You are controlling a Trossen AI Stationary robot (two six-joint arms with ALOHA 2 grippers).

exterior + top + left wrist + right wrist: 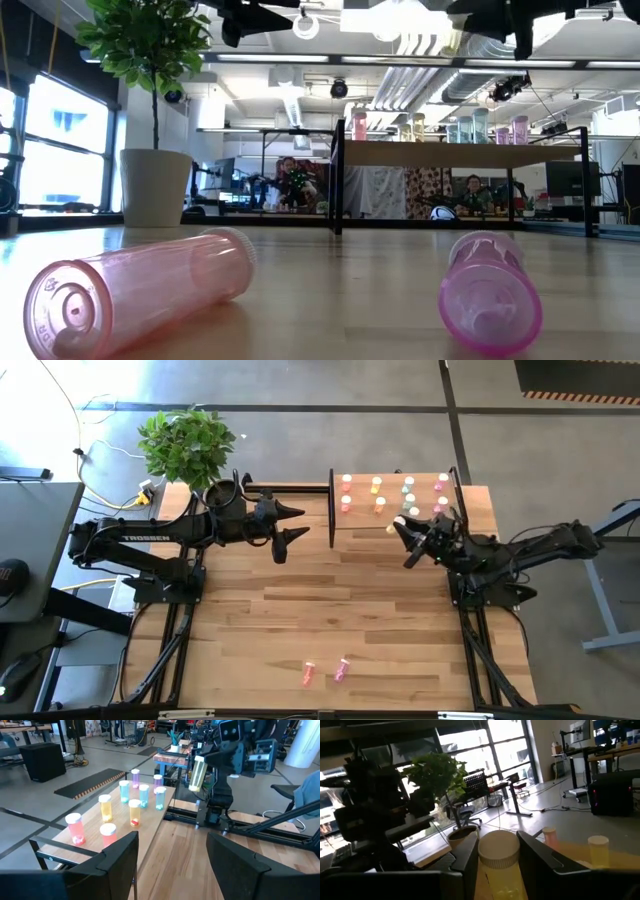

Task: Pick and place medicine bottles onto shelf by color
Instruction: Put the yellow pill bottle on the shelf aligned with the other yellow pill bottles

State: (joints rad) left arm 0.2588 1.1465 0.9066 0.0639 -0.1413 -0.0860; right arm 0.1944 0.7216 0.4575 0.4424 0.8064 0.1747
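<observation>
Seen from above: ten-odd medicine bottles (409,488) standing on the shelf (395,525), two pink ones (324,671) lying near the table's (330,600) front edge. From the left wrist: left gripper (172,850) spread wide, empty. From the right wrist: right gripper (499,851) clamped around a white-capped, seemingly yellow bottle (499,855).

Overhead, table-level, two wrist views, all sharing shelf (395,500)
</observation>
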